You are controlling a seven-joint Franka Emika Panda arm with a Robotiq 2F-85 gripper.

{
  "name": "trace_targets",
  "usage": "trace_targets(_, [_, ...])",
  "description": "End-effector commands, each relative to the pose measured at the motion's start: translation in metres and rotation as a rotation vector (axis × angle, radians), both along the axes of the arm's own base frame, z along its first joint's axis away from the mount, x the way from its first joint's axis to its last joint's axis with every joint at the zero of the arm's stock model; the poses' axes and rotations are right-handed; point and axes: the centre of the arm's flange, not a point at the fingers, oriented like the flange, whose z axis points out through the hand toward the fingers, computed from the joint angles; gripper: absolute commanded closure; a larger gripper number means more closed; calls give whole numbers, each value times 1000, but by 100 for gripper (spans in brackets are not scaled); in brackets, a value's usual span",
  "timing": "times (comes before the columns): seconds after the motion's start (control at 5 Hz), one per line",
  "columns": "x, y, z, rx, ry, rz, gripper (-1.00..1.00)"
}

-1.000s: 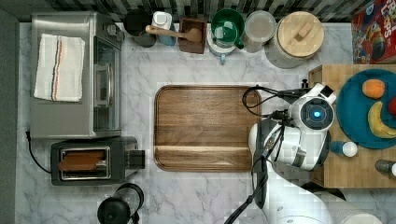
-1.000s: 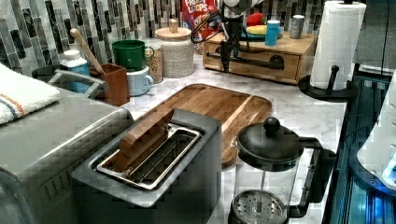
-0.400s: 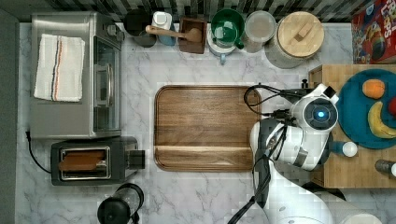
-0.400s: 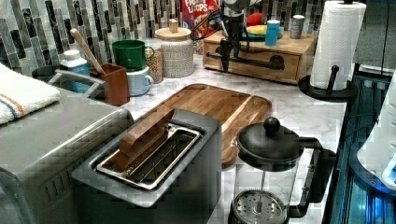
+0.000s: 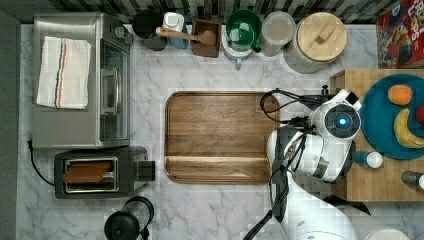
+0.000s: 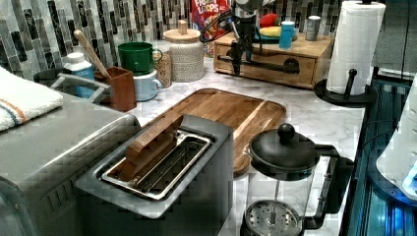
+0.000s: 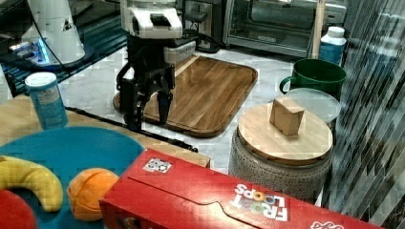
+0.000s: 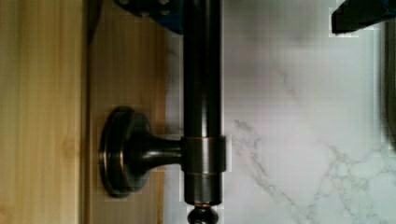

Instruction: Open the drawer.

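The drawer (image 6: 268, 66) is the light-wood front of a low box at the back of the left view and looks closed. Its long black bar handle (image 6: 265, 61) runs across the front. My gripper (image 6: 239, 49) hangs at the handle's end on the left view's left. From the right view, the gripper (image 7: 145, 112) is open, and one finger (image 7: 128, 107) reaches down to the handle (image 7: 102, 119). The wrist view has the handle (image 8: 201, 102) and its round mount (image 8: 123, 151) between the open fingers, close to the finger (image 8: 154, 11) on the drawer (image 8: 126, 70) side.
A dark wooden tray (image 5: 220, 135) lies on the marble beside the drawer box. On the box stand a blue plate (image 5: 385, 125) with fruit and a blue canister (image 7: 47, 98). A lidded jar (image 7: 284, 138), a cereal box (image 7: 229, 195) and a paper towel roll (image 6: 351, 49) stand close by.
The arm has edged slightly toward the drawer box. The drawer and everything else on the counter stay where they were.
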Motion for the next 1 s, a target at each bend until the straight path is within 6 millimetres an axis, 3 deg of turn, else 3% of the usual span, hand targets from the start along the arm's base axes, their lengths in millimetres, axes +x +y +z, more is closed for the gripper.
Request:
trace_targets(0.2, [38, 235, 4, 94, 3, 135, -100])
trace_targets(0.6, [34, 276, 9, 151, 6, 151, -100])
trace_targets(1.0, [30, 284, 13, 168, 54, 105, -100])
